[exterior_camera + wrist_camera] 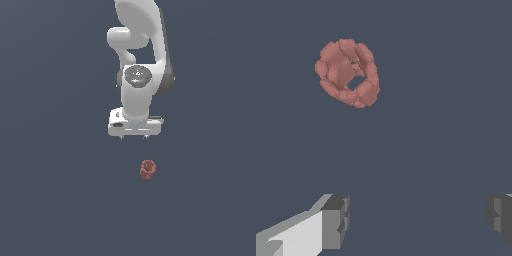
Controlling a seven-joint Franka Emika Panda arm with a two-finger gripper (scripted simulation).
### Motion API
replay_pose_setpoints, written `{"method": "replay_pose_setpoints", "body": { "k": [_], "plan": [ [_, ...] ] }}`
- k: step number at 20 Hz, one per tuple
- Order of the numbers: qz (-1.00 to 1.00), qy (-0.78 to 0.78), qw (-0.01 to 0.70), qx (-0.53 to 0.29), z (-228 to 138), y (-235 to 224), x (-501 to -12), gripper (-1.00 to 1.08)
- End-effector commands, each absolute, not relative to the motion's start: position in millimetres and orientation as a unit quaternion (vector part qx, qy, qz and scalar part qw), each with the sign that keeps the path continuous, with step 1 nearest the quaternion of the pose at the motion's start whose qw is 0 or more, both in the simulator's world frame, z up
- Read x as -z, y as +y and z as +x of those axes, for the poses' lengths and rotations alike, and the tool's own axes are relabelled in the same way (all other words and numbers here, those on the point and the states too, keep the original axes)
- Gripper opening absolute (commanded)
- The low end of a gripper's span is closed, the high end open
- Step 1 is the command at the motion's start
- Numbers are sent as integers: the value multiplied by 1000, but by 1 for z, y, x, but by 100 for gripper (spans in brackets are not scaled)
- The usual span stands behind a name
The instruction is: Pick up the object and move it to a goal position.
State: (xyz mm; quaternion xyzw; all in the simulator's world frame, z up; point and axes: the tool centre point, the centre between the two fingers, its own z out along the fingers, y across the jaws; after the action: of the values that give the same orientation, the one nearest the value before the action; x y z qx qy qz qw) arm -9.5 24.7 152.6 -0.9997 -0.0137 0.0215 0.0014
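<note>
The object [148, 169] is a small dark-red knobbly lump lying on the dark floor, below the gripper in the exterior view and slightly toward that view's right. In the wrist view the object [348, 73] looks like a lumpy ring with a small hole. My gripper [133, 136] hangs from the white arm, pointing down, apart from the object. Its two fingers [335, 221] stand wide apart with nothing between them, so it is open and empty.
The white arm [142, 55] rises behind the gripper toward the top of the exterior view. The floor [60, 175] is plain dark blue-grey with no other objects or edges in view.
</note>
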Motion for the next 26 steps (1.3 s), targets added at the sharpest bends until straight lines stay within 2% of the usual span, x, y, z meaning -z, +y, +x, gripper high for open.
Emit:
{"method": "replay_pose_setpoints", "body": {
  "k": [1, 16, 26],
  "plan": [
    [-1000, -14, 1, -22, -10, 25, -153, 100],
    [-999, -32, 9, -27, -8, 42, -148, 100],
    [-1000, 15, 6, -21, 19, 52, -142, 100]
  ]
}}
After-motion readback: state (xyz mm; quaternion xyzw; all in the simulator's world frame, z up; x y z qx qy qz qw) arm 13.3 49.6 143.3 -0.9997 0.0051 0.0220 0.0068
